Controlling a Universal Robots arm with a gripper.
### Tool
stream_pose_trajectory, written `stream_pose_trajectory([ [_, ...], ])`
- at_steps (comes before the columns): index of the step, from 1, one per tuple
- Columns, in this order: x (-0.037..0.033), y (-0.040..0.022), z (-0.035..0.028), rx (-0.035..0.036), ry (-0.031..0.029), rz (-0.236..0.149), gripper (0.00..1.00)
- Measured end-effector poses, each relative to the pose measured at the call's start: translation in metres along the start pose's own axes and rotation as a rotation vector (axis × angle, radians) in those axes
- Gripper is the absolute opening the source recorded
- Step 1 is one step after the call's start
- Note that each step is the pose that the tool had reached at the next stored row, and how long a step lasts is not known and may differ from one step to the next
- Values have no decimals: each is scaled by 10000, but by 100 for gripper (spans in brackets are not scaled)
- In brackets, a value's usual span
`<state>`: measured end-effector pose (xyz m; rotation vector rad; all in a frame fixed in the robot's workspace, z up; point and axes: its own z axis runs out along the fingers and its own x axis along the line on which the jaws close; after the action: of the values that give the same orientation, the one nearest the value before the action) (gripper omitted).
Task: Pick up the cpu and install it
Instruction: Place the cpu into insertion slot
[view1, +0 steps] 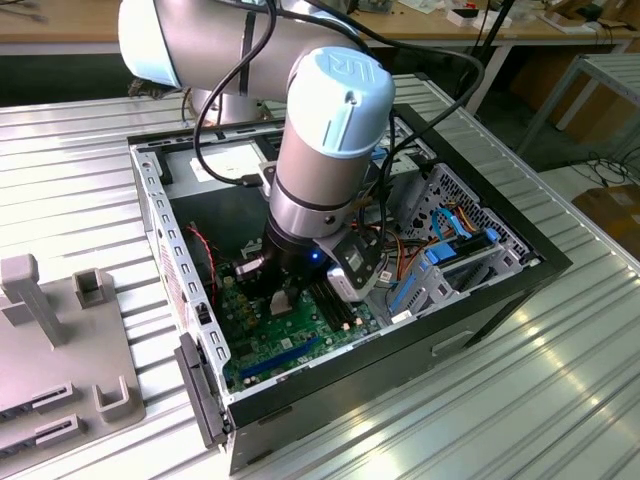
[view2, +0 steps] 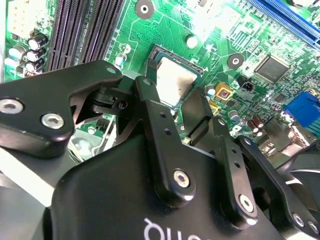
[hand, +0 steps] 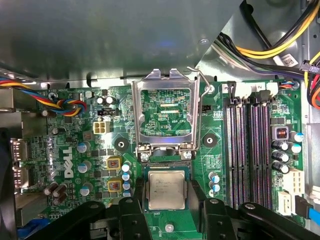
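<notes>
The cpu (hand: 166, 189), a pale silvery square chip, lies flat in the socket on the green motherboard (hand: 75, 145). In the second wrist view the cpu (view2: 172, 80) sits inside the socket frame too. My gripper (hand: 167, 186) hangs right over it, with one black finger (hand: 138, 192) on each side of the chip and a small gap showing to each. The gripper (view2: 172, 94) is open around the cpu and holds nothing. In the exterior view the gripper (view1: 281, 293) is down inside the computer case (view1: 480, 300).
The socket's metal load plate (hand: 165, 112) stands flipped open beside the cpu, with its wire lever (hand: 200, 100) raised. Memory slots (hand: 250, 150) run along one side. Cable bundles (hand: 280, 45) and the drive bay (view1: 450, 260) crowd the case. A grey fixture (view1: 60, 340) lies on the table.
</notes>
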<state>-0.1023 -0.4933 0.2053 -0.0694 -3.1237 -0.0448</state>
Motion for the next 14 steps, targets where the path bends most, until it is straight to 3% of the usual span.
stream_pose_trajectory([
  [2,-2,0,3,-1,0,1,46],
  [6,-7,0,9,0,0,0,22],
  [8,-8,0,10,-1,-1,0,22],
  [9,-8,0,10,0,-1,0,15],
  [14,-9,0,10,-1,-3,-1,16],
])
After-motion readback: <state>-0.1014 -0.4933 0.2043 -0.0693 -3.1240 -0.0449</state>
